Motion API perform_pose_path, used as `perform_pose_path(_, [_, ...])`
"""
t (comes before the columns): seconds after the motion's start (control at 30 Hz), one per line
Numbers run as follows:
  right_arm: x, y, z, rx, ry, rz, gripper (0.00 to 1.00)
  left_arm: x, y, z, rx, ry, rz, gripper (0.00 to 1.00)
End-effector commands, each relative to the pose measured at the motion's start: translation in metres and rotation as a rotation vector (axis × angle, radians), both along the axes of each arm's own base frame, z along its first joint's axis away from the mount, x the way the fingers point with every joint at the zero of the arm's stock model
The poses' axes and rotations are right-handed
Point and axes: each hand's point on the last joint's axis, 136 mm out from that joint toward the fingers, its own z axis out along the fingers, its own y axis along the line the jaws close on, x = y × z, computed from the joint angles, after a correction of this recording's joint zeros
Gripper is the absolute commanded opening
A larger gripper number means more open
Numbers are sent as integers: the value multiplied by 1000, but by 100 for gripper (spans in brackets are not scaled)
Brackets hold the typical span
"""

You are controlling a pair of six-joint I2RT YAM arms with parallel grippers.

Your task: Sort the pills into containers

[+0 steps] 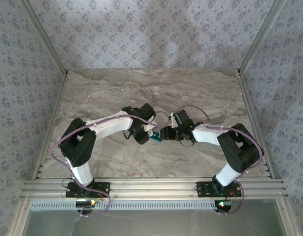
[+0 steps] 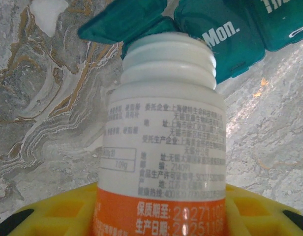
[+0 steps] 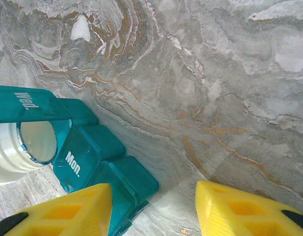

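A marble-patterned tabletop [image 1: 191, 93], grey with tan and white veins, is enclosed on three sides by walls [image 1: 156, 34] covered in pale blue-grey wallpaper with a repeating floral motif. Aluminium posts [image 1: 43, 37] run along the two back corners, and a ribbed aluminium rail [image 1: 151, 187] spans the near edge. The light is soft and even, slightly brighter on the back wall.

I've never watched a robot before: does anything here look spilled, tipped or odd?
The uncapped white bottle is held tilted in my left gripper, its mouth pushed against the teal containers under a raised lid. Nothing looks spilled.
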Motion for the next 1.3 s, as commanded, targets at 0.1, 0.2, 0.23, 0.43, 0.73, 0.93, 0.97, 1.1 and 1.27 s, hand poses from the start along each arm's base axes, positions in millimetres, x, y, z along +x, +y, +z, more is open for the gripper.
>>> perform_pose_path(0.1, [-2,-2,-11,-22,31,-6,49,1,3,12,-68,-24,41,0])
perform_pose_path(0.2, [-2,-2,-12,-24,35,-6,49,1,3,12,-93,-26,52,0])
perform_pose_path(0.23, [-2,-2,-11,-22,33,-8,49,0,3,12,-102,-28,51,0])
perform_pose_path(0.43, [-1,-1,-11,-22,32,-6,49,-1,-3,13,-174,-49,53,0])
perform_pose_path(0.73, [0,-1,-10,-22,33,-6,49,-1,-7,10,-265,-80,92,0])
perform_pose_path(0.93, [3,-1,-7,-18,27,-13,50,-3,-8,9,-326,-100,127,0])
perform_pose_path(0.97, [4,0,-5,-16,24,-13,51,-3,-8,9,-342,-104,132,0])
perform_pose_path(1.1, [8,2,2,-6,16,-13,53,-4,-10,10,-395,-128,149,0])
perform_pose_path(1.27, [14,4,11,10,0,-20,57,-5,-11,17,-461,-175,148,0])
